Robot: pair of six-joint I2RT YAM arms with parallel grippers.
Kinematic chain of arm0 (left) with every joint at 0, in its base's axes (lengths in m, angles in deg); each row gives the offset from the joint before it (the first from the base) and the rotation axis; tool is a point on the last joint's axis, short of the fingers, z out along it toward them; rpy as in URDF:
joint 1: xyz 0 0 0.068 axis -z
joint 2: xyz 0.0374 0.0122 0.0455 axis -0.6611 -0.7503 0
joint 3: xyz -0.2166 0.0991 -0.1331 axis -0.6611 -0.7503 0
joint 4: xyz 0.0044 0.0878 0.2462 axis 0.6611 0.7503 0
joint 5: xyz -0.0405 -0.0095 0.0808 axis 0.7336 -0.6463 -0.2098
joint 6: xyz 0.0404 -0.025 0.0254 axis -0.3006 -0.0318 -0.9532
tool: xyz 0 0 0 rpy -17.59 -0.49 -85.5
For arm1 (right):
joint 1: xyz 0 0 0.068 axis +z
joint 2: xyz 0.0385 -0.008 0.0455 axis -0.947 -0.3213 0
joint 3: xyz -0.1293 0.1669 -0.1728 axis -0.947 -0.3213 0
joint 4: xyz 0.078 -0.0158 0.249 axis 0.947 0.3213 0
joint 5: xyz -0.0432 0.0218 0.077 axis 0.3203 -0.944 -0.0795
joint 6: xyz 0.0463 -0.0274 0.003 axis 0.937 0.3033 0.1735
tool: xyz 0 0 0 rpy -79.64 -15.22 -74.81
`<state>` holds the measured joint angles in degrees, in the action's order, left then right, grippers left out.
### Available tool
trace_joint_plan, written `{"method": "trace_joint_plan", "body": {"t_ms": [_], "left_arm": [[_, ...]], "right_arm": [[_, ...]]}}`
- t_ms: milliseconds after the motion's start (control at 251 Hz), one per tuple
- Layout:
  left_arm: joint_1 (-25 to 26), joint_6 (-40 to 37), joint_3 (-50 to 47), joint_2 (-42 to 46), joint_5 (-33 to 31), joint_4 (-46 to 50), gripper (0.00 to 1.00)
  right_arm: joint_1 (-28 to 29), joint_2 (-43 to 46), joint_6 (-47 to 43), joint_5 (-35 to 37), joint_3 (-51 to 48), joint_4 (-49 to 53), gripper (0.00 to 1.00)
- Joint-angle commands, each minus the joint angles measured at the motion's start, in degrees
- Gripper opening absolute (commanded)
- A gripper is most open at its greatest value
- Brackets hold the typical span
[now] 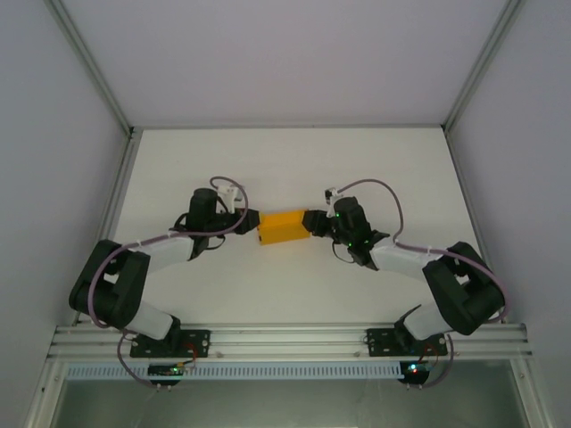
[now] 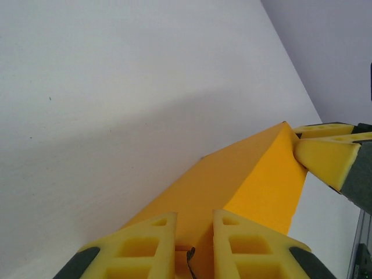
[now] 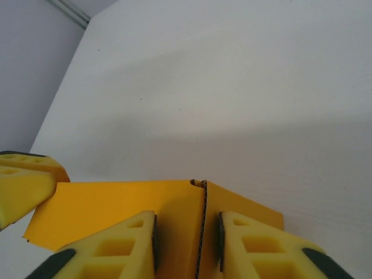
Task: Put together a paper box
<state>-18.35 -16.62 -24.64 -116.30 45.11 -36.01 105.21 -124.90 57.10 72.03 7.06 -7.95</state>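
The box [image 1: 284, 226] was over the tabletop [image 1: 285, 169] about midway between near and far, already folded into a closed rectangular shape, with its long side running left to right. The left tool [image 1: 251, 223] met its left end and the right tool [image 1: 314, 223] its right end, so the box sat between them. In each wrist view the jaws stood narrow astride an upright edge of the card. Whether the pads were actually pressing on it could not be told for either tool.

The step in hand looked like closing or firming up the two ends, late in the assembly. The next move probably called for both tools to squeeze evenly and keep the box square. Pushing inward from both ends too hard might buckle the thin walls or spring a flap open.
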Motion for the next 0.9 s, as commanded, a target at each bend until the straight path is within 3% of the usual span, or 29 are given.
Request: {"method": "trace_joint_plan", "body": {"t_ms": [0,152,599,726,822,858,898], "left_arm": [[0.4,-2.5,-4.4,-4.0,-6.2,12.1,0.00],[1.3,-2.8,-5.5,-2.9,-8.0,10.6,0.00],[5.3,-6.3,0.8,0.1,-14.5,14.0,0.00],[5.8,-7.6,5.5,0.6,-14.9,18.1,0.00],[6.0,-8.3,8.4,1.6,-15.3,21.0,0.20],[6.0,-8.5,9.4,2.1,-15.5,22.2,0.32],[6.0,-8.5,10.4,2.6,-15.7,23.2,0.35]], "right_arm": [[0.0,-4.7,-1.8,-0.4,-5.3,16.4,0.18],[-0.1,-4.0,-1.9,-0.7,-5.8,15.4,0.09],[-0.5,0.4,-2.8,-0.6,0.4,22.2,0.09],[-0.8,1.4,-3.2,-1.0,4.1,25.0,0.15],[-0.8,1.4,-3.8,-0.7,6.7,26.0,0.18],[-0.8,1.3,-4.0,0.1,7.3,26.3,0.18],[-0.9,1.3,-3.9,0.6,7.9,26.0,0.21]]}}
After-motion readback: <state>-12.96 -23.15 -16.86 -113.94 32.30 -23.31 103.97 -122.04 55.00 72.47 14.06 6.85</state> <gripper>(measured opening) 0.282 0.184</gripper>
